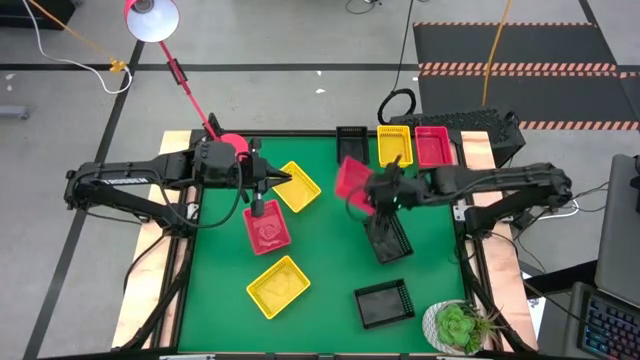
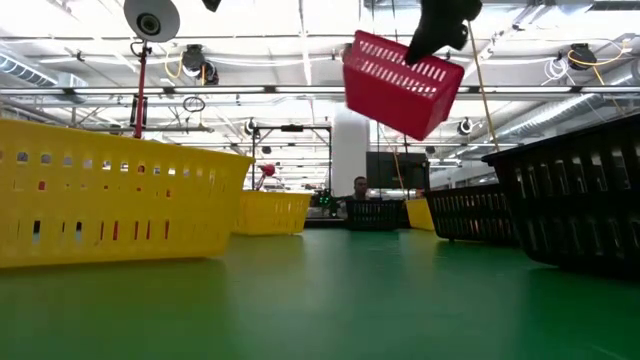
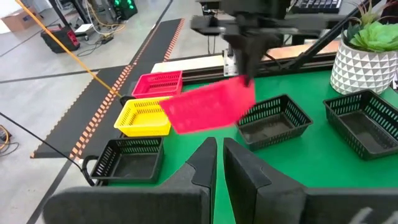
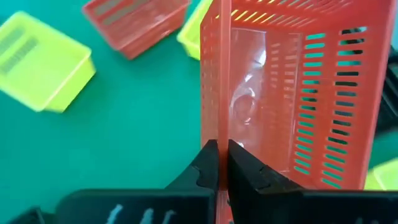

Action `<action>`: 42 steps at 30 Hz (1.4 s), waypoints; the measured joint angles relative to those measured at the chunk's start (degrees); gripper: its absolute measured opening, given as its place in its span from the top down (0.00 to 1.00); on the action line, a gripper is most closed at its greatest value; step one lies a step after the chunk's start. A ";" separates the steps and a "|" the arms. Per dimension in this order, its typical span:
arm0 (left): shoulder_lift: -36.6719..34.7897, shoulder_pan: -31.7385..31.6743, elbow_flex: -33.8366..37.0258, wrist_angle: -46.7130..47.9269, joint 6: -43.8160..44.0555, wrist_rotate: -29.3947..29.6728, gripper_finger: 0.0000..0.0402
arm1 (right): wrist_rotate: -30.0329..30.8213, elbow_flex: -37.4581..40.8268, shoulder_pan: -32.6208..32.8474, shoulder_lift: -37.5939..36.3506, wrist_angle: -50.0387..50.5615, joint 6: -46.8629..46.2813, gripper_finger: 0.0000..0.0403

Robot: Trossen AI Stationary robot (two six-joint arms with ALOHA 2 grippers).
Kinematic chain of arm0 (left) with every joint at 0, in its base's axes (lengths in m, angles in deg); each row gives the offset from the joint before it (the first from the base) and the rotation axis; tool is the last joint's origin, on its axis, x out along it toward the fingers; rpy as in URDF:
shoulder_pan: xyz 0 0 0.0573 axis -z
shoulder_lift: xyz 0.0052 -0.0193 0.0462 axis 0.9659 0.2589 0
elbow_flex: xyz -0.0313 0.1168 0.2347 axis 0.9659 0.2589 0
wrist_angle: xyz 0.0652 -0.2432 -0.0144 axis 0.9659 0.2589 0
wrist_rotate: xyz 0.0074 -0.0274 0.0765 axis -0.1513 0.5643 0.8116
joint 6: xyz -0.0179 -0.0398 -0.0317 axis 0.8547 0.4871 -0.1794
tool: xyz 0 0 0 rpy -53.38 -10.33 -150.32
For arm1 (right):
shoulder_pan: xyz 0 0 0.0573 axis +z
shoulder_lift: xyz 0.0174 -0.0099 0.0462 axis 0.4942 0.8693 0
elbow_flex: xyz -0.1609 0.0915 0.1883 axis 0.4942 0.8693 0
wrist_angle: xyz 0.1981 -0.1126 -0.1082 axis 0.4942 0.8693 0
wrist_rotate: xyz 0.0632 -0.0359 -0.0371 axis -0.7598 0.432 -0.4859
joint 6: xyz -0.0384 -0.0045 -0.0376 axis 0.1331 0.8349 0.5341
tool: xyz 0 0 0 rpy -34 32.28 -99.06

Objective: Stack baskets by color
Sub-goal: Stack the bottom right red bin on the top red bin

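Above the middle of the green worktop [image 1: 330, 260], the right claw [image 1: 372, 197] is clenched on one wall of a red basket [image 1: 354, 182] and holds it in the air, tilted; the low view shows it hanging well clear of the surface. The step in hand is, I think, the carrying of this red basket to the other red ones. One red basket [image 1: 432, 146] stands at the far edge of the worktop, just beside a yellow basket [image 1: 394, 145] and near a black basket [image 1: 351, 138]. Another red basket [image 1: 266, 229] lies on the left side, and the left claw [image 1: 257, 206] hovers high above the worktop with its fingers closed on nothing that I can see.

Two more yellow baskets and two black ones lie single on the worktop, so most of the sorting is not yet done.

The next move calls for turning the held basket level, bringing it exactly over a red basket and lowering it so that it nests inside before the claw lets go.
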 joint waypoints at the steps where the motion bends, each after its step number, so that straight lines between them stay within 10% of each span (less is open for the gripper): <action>1: -0.02 0.00 0.00 0.00 0.00 0.00 0.92 | 0.00 0.00 -0.78 -0.69 0.65 -0.63 0.99; 18: 0.00 0.00 0.00 0.00 -0.04 0.00 0.92 | 11.72 -9.58 -13.73 -2.87 20.13 -1.04 0.99; 42: 0.00 -0.02 0.00 0.00 -0.02 -0.02 0.92 | 10.02 -18.23 -39.28 -2.75 39.61 -0.11 0.98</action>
